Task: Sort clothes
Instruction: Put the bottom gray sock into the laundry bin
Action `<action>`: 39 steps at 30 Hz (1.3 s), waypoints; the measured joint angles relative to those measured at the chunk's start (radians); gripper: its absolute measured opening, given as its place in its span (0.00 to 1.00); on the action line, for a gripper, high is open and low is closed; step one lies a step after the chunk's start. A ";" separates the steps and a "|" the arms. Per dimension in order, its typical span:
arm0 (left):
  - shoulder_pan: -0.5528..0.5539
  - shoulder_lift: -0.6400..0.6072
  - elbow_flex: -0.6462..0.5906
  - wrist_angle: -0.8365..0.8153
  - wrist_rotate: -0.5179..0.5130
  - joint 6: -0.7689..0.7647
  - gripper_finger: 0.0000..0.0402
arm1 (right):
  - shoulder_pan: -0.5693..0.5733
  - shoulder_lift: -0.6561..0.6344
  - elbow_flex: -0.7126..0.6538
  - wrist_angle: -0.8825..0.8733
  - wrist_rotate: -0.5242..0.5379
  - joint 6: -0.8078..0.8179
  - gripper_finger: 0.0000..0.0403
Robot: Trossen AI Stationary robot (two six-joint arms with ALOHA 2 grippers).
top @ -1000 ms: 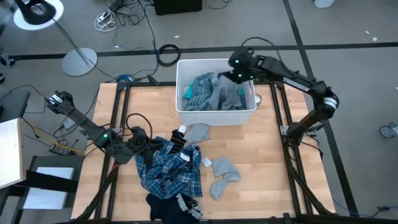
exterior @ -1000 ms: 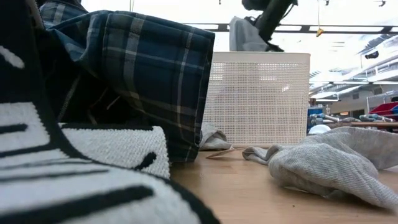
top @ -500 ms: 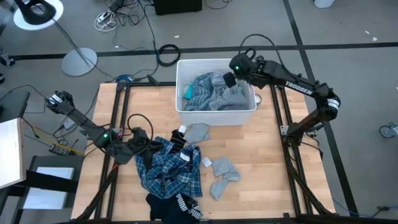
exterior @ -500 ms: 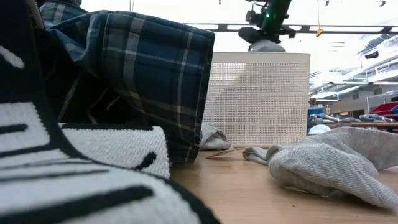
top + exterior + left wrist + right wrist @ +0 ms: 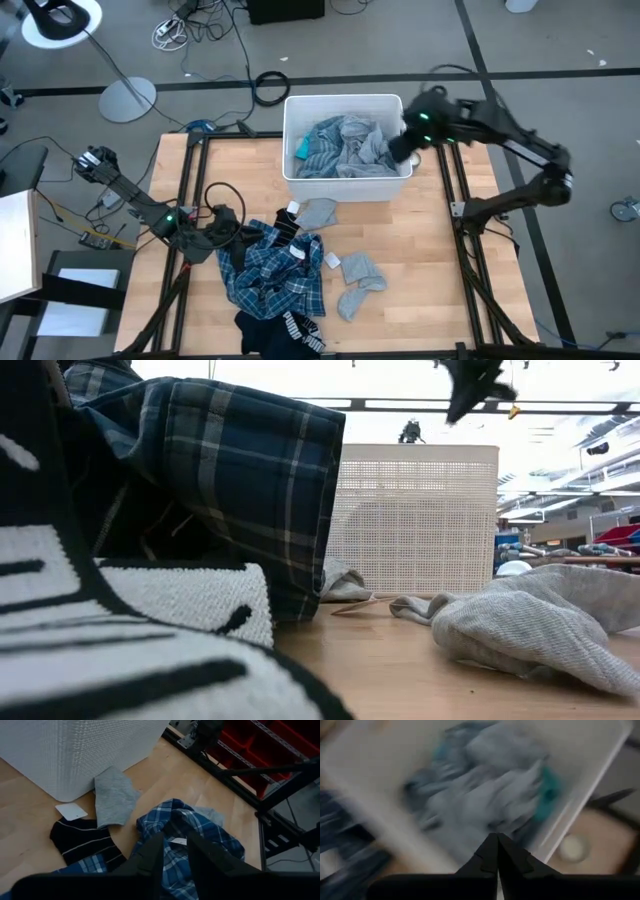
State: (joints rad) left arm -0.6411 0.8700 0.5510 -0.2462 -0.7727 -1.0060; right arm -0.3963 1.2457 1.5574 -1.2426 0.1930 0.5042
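- Step in hand, as judged: between picks. Right gripper [image 5: 400,152] hung at the right end of the white bin [image 5: 300,178], fingers pressed together on nothing, as the right wrist view showed.
- Bin held a heap of grey-blue striped pieces [image 5: 345,142] with a turquoise top [image 5: 301,149] at its left wall; heap lay just beside and below the right claw, not touched.
- Left gripper [image 5: 171,851] hung well above the plaid shirt [image 5: 270,275] on the table's left part, fingers part-spread with plaid cloth below them; it did not pinch the shirt.
- On the table: 1 grey sock [image 5: 317,212] just in front of the bin, 2 grey socks [image 5: 358,275] well right of the shirt, navy striped item [image 5: 290,330] at the near edge.
- Next move likely called for the right arm to swing out from the bin toward the loose socks, spread its fingers, drop onto 1.
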 joint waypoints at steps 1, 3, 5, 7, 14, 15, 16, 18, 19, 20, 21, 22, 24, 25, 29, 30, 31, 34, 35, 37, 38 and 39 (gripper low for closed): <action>0.000 0.000 0.000 -0.001 0.000 0.005 0.22 | 0.034 -0.030 0.000 -0.012 -0.021 0.031 0.01; 0.000 0.000 0.000 -0.012 -0.002 0.007 0.22 | 0.122 -0.083 0.000 -0.030 -0.035 0.090 0.01; 0.000 0.000 0.000 -0.023 -0.003 0.012 0.22 | 0.228 -0.122 0.000 -0.053 -0.035 0.165 0.01; 0.000 0.000 0.000 -0.020 -0.004 0.047 0.22 | 0.341 -0.148 -0.020 -0.052 -0.032 0.248 0.00; 0.000 0.000 0.000 -0.008 -0.006 0.141 0.22 | 0.672 -0.137 -0.292 0.070 -0.006 0.491 0.05; 0.000 0.000 0.000 -0.008 -0.003 0.141 0.22 | 0.701 -0.126 -0.346 0.123 -0.010 0.523 0.05; 0.000 0.000 0.000 -0.010 0.006 0.142 0.22 | 0.728 -0.114 -0.396 0.182 -0.014 0.557 0.06; 0.000 0.000 0.000 -0.008 0.038 0.156 0.22 | 0.770 -0.082 -0.492 0.318 -0.034 0.620 0.08; 0.000 0.000 0.000 -0.005 0.060 0.176 0.22 | 0.785 -0.063 -0.533 0.392 -0.043 0.647 0.10; 0.000 0.000 0.000 -0.003 0.084 0.198 0.22 | 0.796 -0.044 -0.570 0.470 -0.056 0.666 0.11; 0.000 0.000 0.000 -0.001 0.106 0.225 0.22 | 0.806 -0.023 -0.603 0.538 -0.071 0.672 0.13; 0.000 0.000 0.000 0.003 0.122 0.254 0.22 | 0.813 0.001 -0.630 0.596 -0.080 0.673 0.15; 0.000 0.000 0.000 0.016 0.146 0.310 0.22 | 0.824 0.057 -0.675 0.703 -0.086 0.673 0.20; 0.000 0.000 0.000 0.020 0.155 0.333 0.22 | 0.828 0.090 -0.688 0.746 -0.087 0.671 0.22; 0.000 0.000 0.000 0.026 0.158 0.395 0.22 | 0.829 0.237 -0.699 0.858 -0.086 0.596 0.31; 0.000 0.000 0.000 0.026 0.158 0.399 0.22 | 0.828 0.276 -0.697 0.876 -0.084 0.571 0.32; 0.000 0.000 0.000 0.026 0.158 0.399 0.22 | 0.828 0.320 -0.693 0.894 -0.083 0.543 0.33; 0.000 0.000 0.000 0.027 0.175 0.399 0.22 | 0.826 0.437 -0.688 0.988 -0.082 0.482 0.35; 0.000 0.000 0.000 0.027 0.183 0.396 0.22 | 0.826 0.473 -0.687 1.021 -0.079 0.483 0.35; 0.000 0.000 0.000 0.028 0.193 0.375 0.22 | 0.819 0.528 -0.680 1.096 -0.122 0.501 0.33; 0.000 0.000 0.000 0.028 0.201 0.370 0.22 | 0.812 0.548 -0.675 1.118 -0.162 0.504 0.30; 0.000 0.000 0.000 0.032 0.209 0.366 0.22 | 0.807 0.563 -0.667 1.121 -0.195 0.504 0.26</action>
State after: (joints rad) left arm -0.6413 0.8700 0.5510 -0.2147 -0.5633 -0.6398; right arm 0.4108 1.8089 0.8907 -0.1212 -0.0022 1.0086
